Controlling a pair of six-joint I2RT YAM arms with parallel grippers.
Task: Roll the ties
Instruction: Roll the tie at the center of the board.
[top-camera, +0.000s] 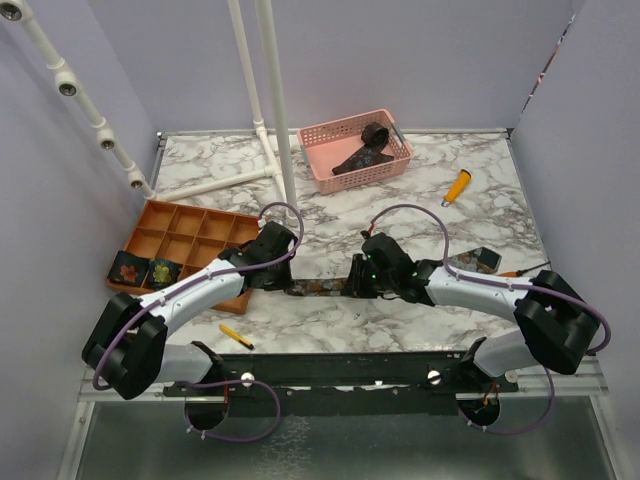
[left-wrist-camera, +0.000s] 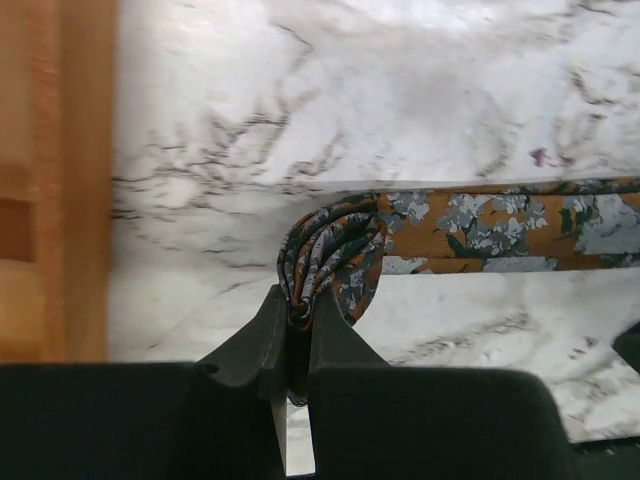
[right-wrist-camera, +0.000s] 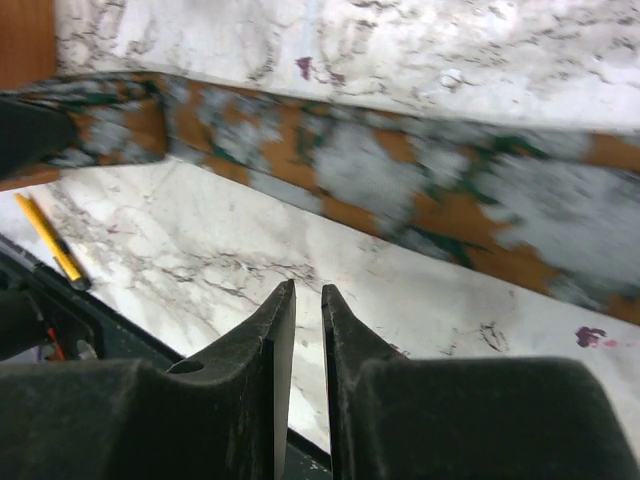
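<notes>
An orange floral tie (top-camera: 322, 287) lies stretched across the marble table, its wide end at the right (top-camera: 482, 260). My left gripper (top-camera: 278, 268) is shut on its rolled end. In the left wrist view the small coil (left-wrist-camera: 330, 252) is pinched between my fingertips (left-wrist-camera: 300, 312), and the flat strip (left-wrist-camera: 500, 222) runs off to the right. My right gripper (top-camera: 364, 277) hovers over the tie's middle. In the right wrist view its jaws (right-wrist-camera: 308, 292) are nearly closed on nothing, with the blurred tie (right-wrist-camera: 400, 170) beyond the tips.
An orange compartment tray (top-camera: 190, 232) at the left holds two rolled ties (top-camera: 128, 268) (top-camera: 163, 272). A pink basket (top-camera: 340, 132) at the back holds a dark tie (top-camera: 368, 145). An orange-handled tool (top-camera: 456, 187), a yellow pencil (top-camera: 236, 336) and white pipes (top-camera: 275, 110) are nearby.
</notes>
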